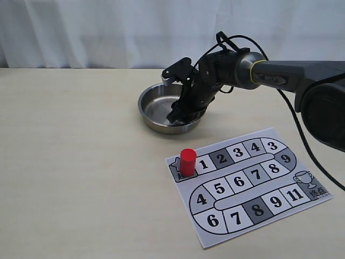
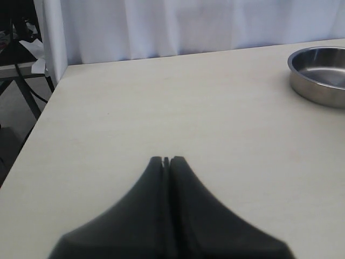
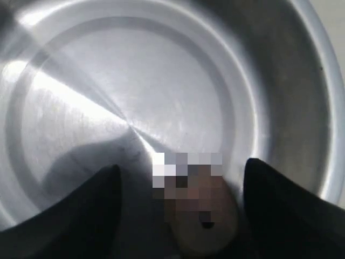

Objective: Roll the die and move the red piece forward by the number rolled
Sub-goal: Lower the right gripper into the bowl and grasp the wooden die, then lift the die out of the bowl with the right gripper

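Note:
My right gripper reaches down into the steel bowl. In the right wrist view its fingers stand wide apart over the bowl's floor, open, with the tan die lying between them, one dark pip showing; no finger touches it. The die is hidden in the exterior view. The red piece stands upright on the start square of the board, beside square 1. My left gripper is shut and empty above bare tabletop, with the bowl off to one side.
The paper board with numbered squares lies at the front right of the table. A black cable hangs from the right arm above the board's far corner. A white curtain closes the back. The left table edge shows in the left wrist view.

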You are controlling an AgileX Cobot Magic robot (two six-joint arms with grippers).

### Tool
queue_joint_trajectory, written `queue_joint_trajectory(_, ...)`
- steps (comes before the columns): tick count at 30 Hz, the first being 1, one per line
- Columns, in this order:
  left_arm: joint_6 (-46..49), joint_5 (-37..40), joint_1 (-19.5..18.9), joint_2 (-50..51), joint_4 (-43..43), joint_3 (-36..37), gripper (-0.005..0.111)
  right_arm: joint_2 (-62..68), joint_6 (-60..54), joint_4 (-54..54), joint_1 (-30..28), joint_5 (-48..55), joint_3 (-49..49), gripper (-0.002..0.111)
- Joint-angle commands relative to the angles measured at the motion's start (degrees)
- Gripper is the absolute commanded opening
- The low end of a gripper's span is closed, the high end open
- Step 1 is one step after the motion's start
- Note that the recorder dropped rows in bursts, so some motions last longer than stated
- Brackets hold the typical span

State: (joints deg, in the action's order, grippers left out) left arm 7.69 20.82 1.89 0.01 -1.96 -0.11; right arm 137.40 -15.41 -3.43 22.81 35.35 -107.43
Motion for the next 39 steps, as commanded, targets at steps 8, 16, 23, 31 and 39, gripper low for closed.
queue_joint_trajectory(8, -0.2, -0.5, 0.1, 0.0, -0.3, 0.1, 0.0, -0.2, 2.0, -0.5, -0.1, 0.0, -0.2, 0.015)
queue_joint_trajectory(16, -0.2, -0.5, 0.1, 0.0, -0.3, 0.1, 0.0, -1.0, 7.5, 0.2, -0.1, 0.0, -0.5, 0.004)
queue_joint_trajectory(23, -0.2, -0.5, 0.1, 0.0, -0.3, 0.1, 0.0, -5.1, 11.8, 4.7, -0.1, 1.4, -0.5, 0.004)
queue_joint_trajectory(31, -0.2, -0.5, 0.1, 0.0, -0.3, 0.1, 0.0, -9.7, 11.8, 5.0, -0.2, 12.9, -0.5, 0.004)
queue_joint_trajectory(39, -0.2, -0.5, 0.1, 0.0, -0.3, 0.1, 0.0, -14.6, 13.8, 0.4, -3.1, 17.8, 5.9, 0.004)
